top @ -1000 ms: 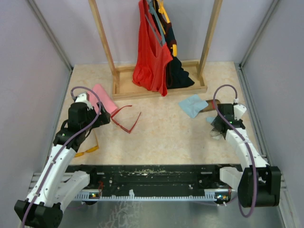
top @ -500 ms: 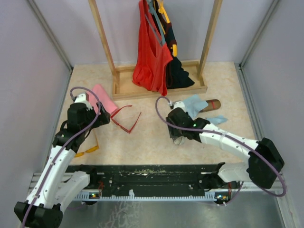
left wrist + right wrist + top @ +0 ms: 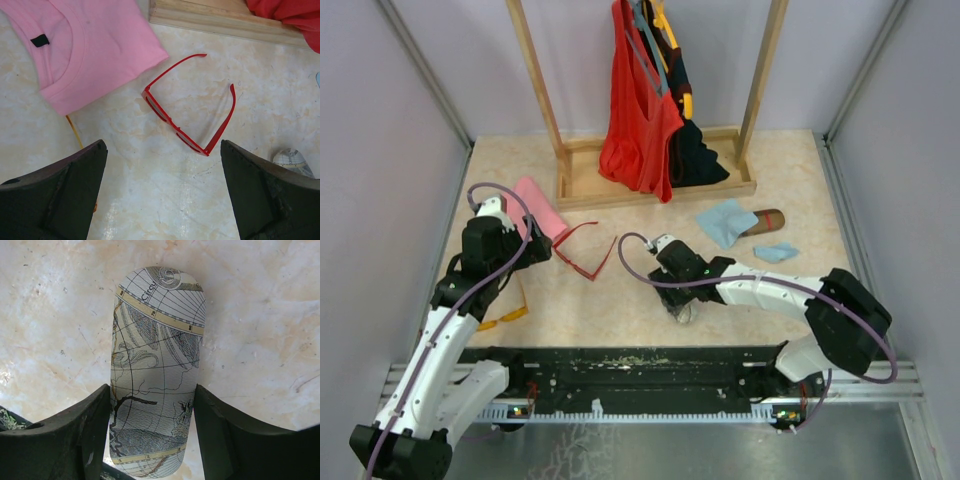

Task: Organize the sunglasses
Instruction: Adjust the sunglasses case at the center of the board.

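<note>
- The sunglasses (image 3: 172, 123) lie open on the worktop (image 3: 590, 310), left of centre. Both red arms are unfolded and point toward the far side.
- The left wrist view shows one arm tip just beside the corner of the pink shirt (image 3: 90, 50), without a clear touch. The top view is too small to settle this.
- The left claw (image 3: 162, 145) is spread wide and holds nothing. It sits on the near-left side of the sunglasses, apart from them, with the frame between its two fingers in its own camera.
- A thin yellow strip (image 3: 75, 132) runs out from under the shirt's near edge. What it belongs to I cannot tell.
- The right claw (image 3: 152, 405) grips a map-printed case (image 3: 157, 340) by its long sides, just to the right of the sunglasses.
- Only the right wrist view shows the old-map print and the case shut. From above it is a grey blur under the claw, and the left wrist view catches just its rounded end.
- What the map-printed case holds cannot be seen.
- Farther right, a brown case (image 3: 765, 220) lies with one end under a light blue cloth (image 3: 725, 222). Its contents are hidden too.
- At the far edge stands a wooden rack (image 3: 660, 188) with a red garment (image 3: 640, 110) hanging down into its base frame.
</note>
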Controlling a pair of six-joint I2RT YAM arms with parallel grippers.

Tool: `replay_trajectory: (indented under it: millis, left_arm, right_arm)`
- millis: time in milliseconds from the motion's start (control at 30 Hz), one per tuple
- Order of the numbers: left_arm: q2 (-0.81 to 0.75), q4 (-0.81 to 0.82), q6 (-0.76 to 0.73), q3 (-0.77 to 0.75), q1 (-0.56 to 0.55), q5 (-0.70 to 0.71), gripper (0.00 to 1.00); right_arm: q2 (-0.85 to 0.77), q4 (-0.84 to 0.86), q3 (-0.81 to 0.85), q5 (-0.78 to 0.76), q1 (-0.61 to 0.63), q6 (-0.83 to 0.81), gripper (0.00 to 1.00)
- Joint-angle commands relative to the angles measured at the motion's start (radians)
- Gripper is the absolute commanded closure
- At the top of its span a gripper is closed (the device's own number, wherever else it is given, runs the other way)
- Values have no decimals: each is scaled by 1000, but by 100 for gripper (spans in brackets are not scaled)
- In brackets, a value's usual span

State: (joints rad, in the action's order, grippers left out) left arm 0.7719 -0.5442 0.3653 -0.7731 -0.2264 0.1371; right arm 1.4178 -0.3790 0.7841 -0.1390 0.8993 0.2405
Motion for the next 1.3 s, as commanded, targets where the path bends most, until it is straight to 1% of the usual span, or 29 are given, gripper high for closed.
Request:
replay_trajectory:
  millis: [0, 67, 167, 267, 333, 467, 600, 700, 833, 967, 1067, 1200, 1267]
  left_arm:
    - [-5, 21, -8, 12, 6, -3, 0]
    - [-4, 21, -10, 12, 6, -4, 0]
    - [-4, 21, -11, 11, 6, -4, 0]
    - [-3, 22, -11, 11, 6, -4, 0]
    - [-3, 22, -10, 11, 6, -4, 0]
    - [-3, 21, -11, 11, 6, -2, 0]
    - [-1, 22, -11, 12, 6, -4, 0]
    - [-2, 21, -12, 11, 6, -5, 0]
    - [-2, 21, -11, 12, 6, -7, 0]
    - [-1, 21, -12, 12, 6, -7, 0]
    - [-1, 22, -11, 12, 6, -7, 0]
    - [-1, 22, -11, 12, 6, -8, 0]
    - [-1, 21, -11, 11, 6, -10, 0]
  right_arm:
    - [21, 73, -1, 15, 6, -33, 54]
    - [25, 74, -5, 4, 7, -33, 45]
    - [15, 81, -11, -8, 8, -32, 27]
    - [-7, 81, -8, -11, 8, -32, 17]
    - [-27, 82, -3, -8, 7, -30, 14]
    - [-51, 68, 22, -2, 4, -9, 12]
    - [-5, -15, 82, 7, -27, 25, 12]
    - [35, -39, 103, 13, -31, 34, 13]
    - [74, -44, 106, 23, -37, 41, 16]
    - [100, -44, 110, 34, -40, 42, 23]
    - [103, -38, 112, 40, -41, 43, 25]
    - [89, -29, 112, 51, -40, 49, 24]
    - [79, -39, 118, 39, -41, 71, 17]
